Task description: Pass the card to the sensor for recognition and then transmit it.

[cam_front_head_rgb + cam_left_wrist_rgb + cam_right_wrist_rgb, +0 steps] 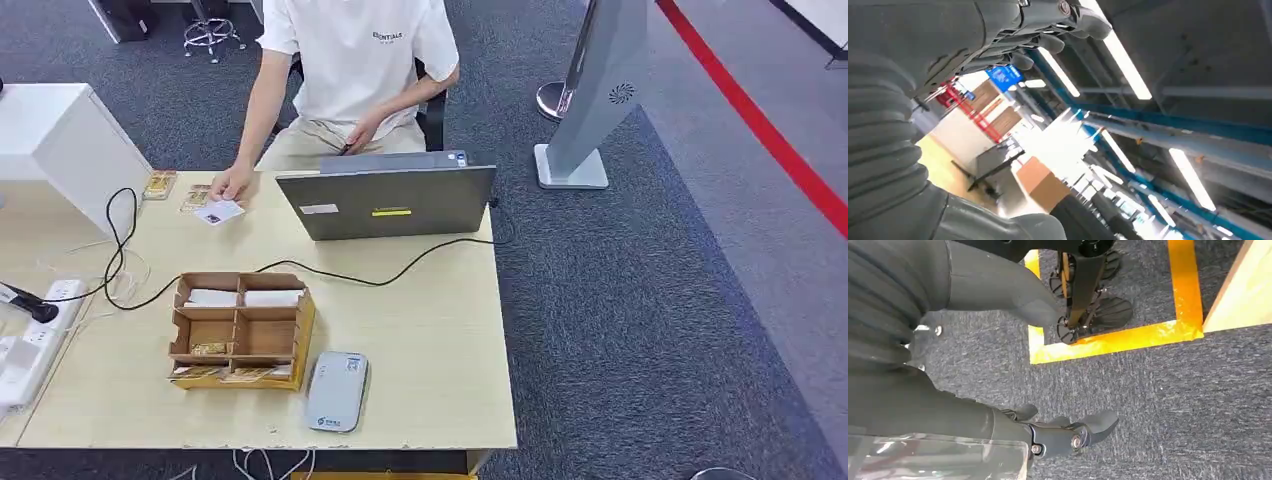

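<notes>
A white card [220, 212] lies on the wooden table [440, 330] at its far side, under the fingertips of a seated person's hand [232, 185]. The grey-white card sensor [337, 391] lies flat near the table's front edge, beside a wooden organizer [240, 330] with cards in its compartments. In the left wrist view my left hand [998, 35] is raised toward the ceiling lights, fingers and thumb apart, holding nothing. My right hand [963, 410] hangs over the grey carpet, its fingers [1078, 432] spread away from the thumb [1023, 300], with nothing in it.
A grey laptop [388, 200] stands open toward the person, its black cable [330, 275] running across the table. Two more cards [160, 183] lie at the far left. A power strip [40, 340] and a white box [70, 140] are on the left. Yellow floor tape [1118, 337] marks the carpet.
</notes>
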Available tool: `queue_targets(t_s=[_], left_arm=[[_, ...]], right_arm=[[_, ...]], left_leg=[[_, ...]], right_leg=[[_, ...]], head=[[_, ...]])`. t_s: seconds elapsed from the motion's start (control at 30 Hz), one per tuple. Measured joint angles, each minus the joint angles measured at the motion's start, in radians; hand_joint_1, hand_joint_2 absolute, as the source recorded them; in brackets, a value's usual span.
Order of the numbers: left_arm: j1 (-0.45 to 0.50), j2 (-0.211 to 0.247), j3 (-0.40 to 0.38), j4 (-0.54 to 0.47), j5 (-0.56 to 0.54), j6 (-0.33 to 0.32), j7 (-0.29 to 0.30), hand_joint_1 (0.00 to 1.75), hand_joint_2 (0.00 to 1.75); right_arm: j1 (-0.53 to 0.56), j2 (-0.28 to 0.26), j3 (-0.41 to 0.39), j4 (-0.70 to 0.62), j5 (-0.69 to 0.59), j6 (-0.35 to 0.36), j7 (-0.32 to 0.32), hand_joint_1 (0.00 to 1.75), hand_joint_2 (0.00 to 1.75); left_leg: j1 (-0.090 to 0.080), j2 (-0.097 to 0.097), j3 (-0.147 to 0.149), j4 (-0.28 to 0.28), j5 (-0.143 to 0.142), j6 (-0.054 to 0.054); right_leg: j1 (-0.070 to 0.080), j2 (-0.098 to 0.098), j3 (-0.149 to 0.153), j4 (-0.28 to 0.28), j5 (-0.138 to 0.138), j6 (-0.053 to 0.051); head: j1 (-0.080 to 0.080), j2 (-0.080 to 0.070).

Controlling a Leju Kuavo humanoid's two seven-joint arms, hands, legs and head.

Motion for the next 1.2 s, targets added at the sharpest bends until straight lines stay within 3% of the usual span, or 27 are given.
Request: queue_targets(t_s=[0.03, 0.13, 0.17, 0.37, 0.67, 1.2], left_arm=[[-0.021, 0.012, 0.0, 0.033, 0.001, -0.006, 0.005, 0.0, 0.0], [-0.084, 0.055, 0.0, 0.136, 0.007, -0.019, 0.027, 0.0, 0.0], [-0.103, 0.068, 0.0, 0.167, 0.007, -0.025, 0.035, 0.0, 1.75], [-0.19, 0.136, -0.028, 0.322, -0.036, -0.036, 0.093, 0.0, 1.75], [-0.287, 0.212, -0.148, 0.457, -0.239, -0.048, 0.23, 0.0, 1.75], [-0.483, 0.237, -0.469, 0.656, -0.625, -0.149, 0.474, 0.0, 1.75]], right_arm=[[-0.001, 0.0, 0.0, 0.0, 0.002, 0.0, 0.003, 0.0, 1.75], [-0.004, -0.002, -0.001, 0.002, 0.013, 0.0, 0.014, 0.0, 1.75], [-0.005, -0.002, -0.001, 0.002, 0.018, 0.0, 0.017, 0.0, 1.75], [-0.009, -0.004, -0.008, 0.005, 0.031, 0.004, 0.031, 0.0, 1.75], [-0.014, -0.005, -0.016, 0.005, 0.053, 0.012, 0.036, 0.0, 1.75], [-0.022, -0.005, -0.024, 0.007, 0.092, 0.029, 0.056, 0.0, 1.75]], left_leg=[[0.0, 0.0, 0.0, 0.0, 0.0, 0.0], [0.0, 0.0, 0.0, 0.0, 0.0, 0.0], [0.0, 0.0, 0.0, 0.0, 0.0, 0.0], [0.0, 0.001, 0.0, 0.0, 0.0, 0.0], [0.0, 0.002, 0.0, 0.001, 0.0, 0.0], [0.0, 0.003, 0.0, 0.003, 0.0, 0.0]], right_leg=[[0.0, 0.0, 0.0, 0.0, 0.0, 0.0], [0.0, 0.0, 0.0, 0.0, 0.0, 0.0], [0.0, 0.0, 0.0, 0.0, 0.0, 0.0], [0.0, 0.001, 0.0, 0.0, 0.0, 0.0], [0.0, 0.003, 0.0, 0.0, 0.0, 0.0], [0.0, 0.004, 0.0, 0.0, 0.002, 0.001]], head=[[0.0, 0.0], [0.0, 0.0], [0.0, 0.0], [0.0, 0.0], [0.0, 0.0], [0.0, 0.0]])
